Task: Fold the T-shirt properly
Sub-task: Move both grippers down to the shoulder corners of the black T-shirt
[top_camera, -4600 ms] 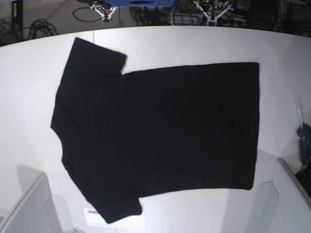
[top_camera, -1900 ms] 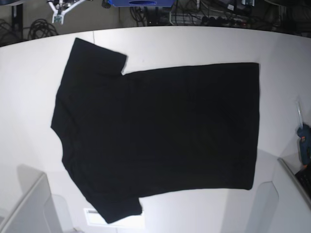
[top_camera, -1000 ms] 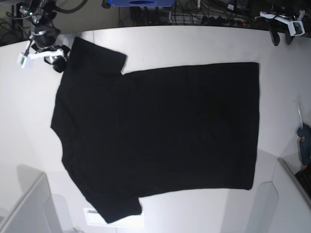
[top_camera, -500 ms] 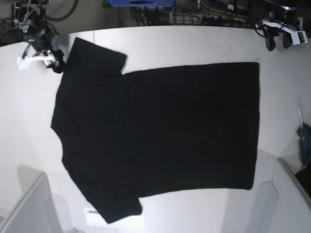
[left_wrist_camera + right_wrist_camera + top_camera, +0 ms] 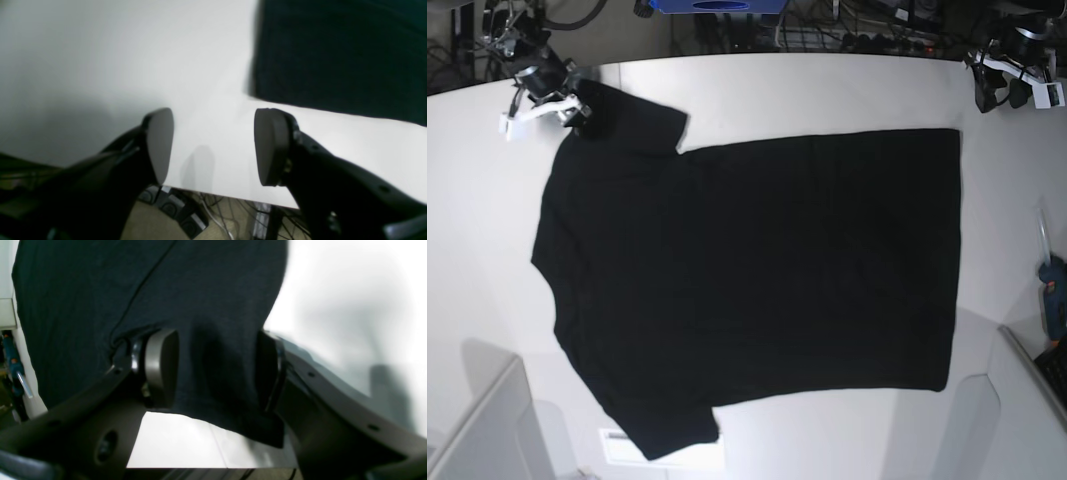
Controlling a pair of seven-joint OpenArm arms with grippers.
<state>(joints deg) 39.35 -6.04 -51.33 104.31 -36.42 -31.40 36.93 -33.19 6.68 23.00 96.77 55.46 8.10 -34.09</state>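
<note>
Since half a second ago, the right pincer (image 5: 575, 108) has shifted from just off the cloth to over the far sleeve corner of the large black short-sleeved cloth T-shirt (image 5: 757, 280), while the left pincer (image 5: 1009, 92) has moved slightly toward the right edge of the base view.

In its wrist view the right pincer (image 5: 217, 368) stands wide, its dark round pads (image 5: 163, 368) set either side of a strip of black cloth near the sleeve's hem; whether either pad touches the fabric cannot be told. Bare counter shows just past the sleeve edge.

The left pincer (image 5: 213, 143) is also wide, with nothing between its pads (image 5: 270, 146). It hangs over bare surface close to the far edge of the white counter (image 5: 100, 66), with cables visible on the floor beyond. The garment's far hem corner lies just ahead of it, apart from both pads.

The T-shirt lies flat and spread on the middle of the counter, plain side up, collar toward the base view's left and hem toward its right. Open counter borders the shirt on every side, widest at the left. A blue-handled tool (image 5: 1053, 295) rests near the right edge, well apart from the hem.
</note>
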